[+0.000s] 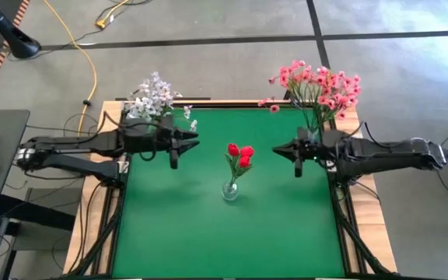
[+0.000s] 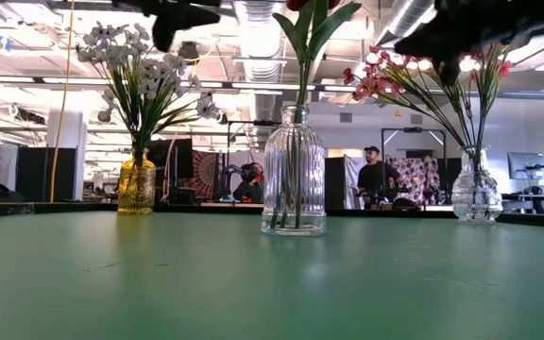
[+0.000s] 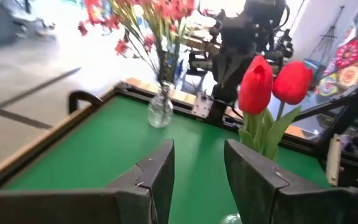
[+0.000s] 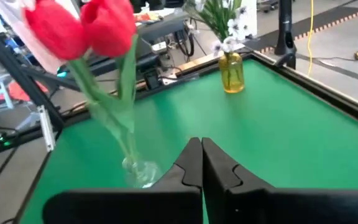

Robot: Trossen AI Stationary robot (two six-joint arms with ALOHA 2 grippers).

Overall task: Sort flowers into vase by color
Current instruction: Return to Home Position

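Red buds [image 1: 239, 155] stand with their stems in a clear ribbed vase [image 2: 294, 184] at the table's middle. Whitish-lavender flowers [image 1: 154, 97] stand in a yellow vase [image 2: 136, 186] at the far left. Pink sprays [image 1: 321, 85] stand in a clear vase [image 2: 477, 194] at the far right. My left gripper [image 1: 196, 139] hovers open and empty, left of the red buds. My right gripper [image 1: 277, 148] hovers shut and empty, right of them.
The green mat [image 1: 232, 225] lies bare in front of the middle vase. A wooden frame [image 1: 368, 233] edges the table. People and equipment show in the room beyond the far edge in the low view.
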